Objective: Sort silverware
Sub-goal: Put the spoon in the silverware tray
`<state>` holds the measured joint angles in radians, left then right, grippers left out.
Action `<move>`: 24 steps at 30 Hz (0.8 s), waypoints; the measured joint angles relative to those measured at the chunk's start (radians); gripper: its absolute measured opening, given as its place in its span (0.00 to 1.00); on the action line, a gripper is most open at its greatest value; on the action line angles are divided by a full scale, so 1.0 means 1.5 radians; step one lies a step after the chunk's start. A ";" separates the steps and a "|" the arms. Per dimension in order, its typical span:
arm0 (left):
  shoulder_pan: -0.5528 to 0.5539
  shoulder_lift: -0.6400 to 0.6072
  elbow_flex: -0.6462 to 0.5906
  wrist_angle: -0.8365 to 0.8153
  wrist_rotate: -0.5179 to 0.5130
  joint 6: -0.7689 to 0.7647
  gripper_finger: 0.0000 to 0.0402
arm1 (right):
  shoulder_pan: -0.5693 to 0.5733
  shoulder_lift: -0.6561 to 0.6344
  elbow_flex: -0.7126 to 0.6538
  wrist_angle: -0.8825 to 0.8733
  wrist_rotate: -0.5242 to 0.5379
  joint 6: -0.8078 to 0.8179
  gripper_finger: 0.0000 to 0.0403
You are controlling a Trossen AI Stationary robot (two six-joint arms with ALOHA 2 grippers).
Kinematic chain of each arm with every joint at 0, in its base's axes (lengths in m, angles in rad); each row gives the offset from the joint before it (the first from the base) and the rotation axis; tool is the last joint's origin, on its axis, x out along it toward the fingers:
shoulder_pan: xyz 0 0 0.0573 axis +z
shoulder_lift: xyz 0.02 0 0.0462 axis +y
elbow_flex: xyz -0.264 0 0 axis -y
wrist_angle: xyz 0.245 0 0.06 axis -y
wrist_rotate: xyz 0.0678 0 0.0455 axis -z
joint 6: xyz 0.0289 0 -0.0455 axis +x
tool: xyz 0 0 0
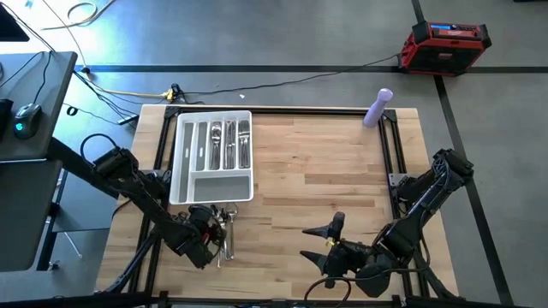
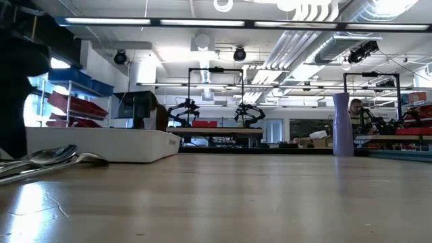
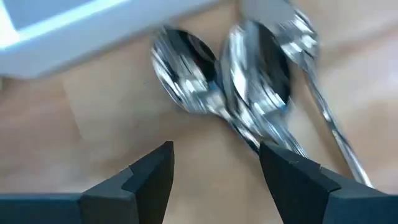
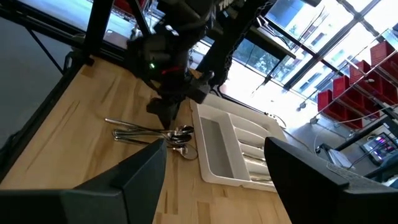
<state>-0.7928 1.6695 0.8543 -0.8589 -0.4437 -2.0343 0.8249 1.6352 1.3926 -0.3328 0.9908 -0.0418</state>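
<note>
A white compartment tray stands at the table's far left, with silverware in its long slots. Loose silverware, spoons among it, lies in a small pile on the wood just in front of the tray. My left gripper hangs open over this pile, pointing steeply down, one finger over the spoon handles, the other over bare wood. The right wrist view shows it above the spoons. My right gripper waits open near the table's front edge, right of centre. My left gripper comes from above, its open fingers straddling the bare wood beside the spoon handles. One fingertip overlaps the handles in the wrist view. I cannot tell whether it touches them.
A purple bottle stands upright at the far right of the table. The wide middle of the wooden table lies between the two arms. In the low view, a person sits in the room far behind the table.
</note>
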 joint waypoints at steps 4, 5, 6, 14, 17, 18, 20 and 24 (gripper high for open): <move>0.020 -0.002 -0.023 0.018 -0.015 0.000 0.54 | 0.000 0.000 0.000 0.000 0.000 0.000 0.63; 0.023 -0.002 -0.023 0.017 -0.015 0.005 0.54 | 0.000 0.000 0.000 0.000 0.000 -0.001 0.63; 0.026 -0.002 -0.023 0.015 -0.013 0.017 0.54 | 0.000 0.000 0.000 0.000 0.000 -0.001 0.63; -0.002 0.001 0.004 -0.137 0.124 0.005 0.54 | 0.000 0.000 0.000 -0.005 0.000 0.000 0.63; -0.023 0.001 0.048 -0.253 0.135 -0.026 0.54 | 0.000 0.000 0.000 -0.006 0.000 0.000 0.63; -0.027 0.001 0.064 -0.278 0.131 -0.037 0.54 | 0.000 0.000 0.000 -0.005 0.000 0.000 0.63; -0.035 0.001 0.086 -0.310 0.106 -0.057 0.54 | 0.000 0.000 0.000 -0.006 0.000 0.000 0.63; -0.033 0.001 0.090 -0.257 0.046 -0.074 0.54 | 0.000 0.000 0.000 -0.005 0.000 0.000 0.63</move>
<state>-0.8430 1.6707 0.9890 -1.2443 -0.3749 -2.1456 0.8246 1.6352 1.3926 -0.3408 0.9909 -0.0414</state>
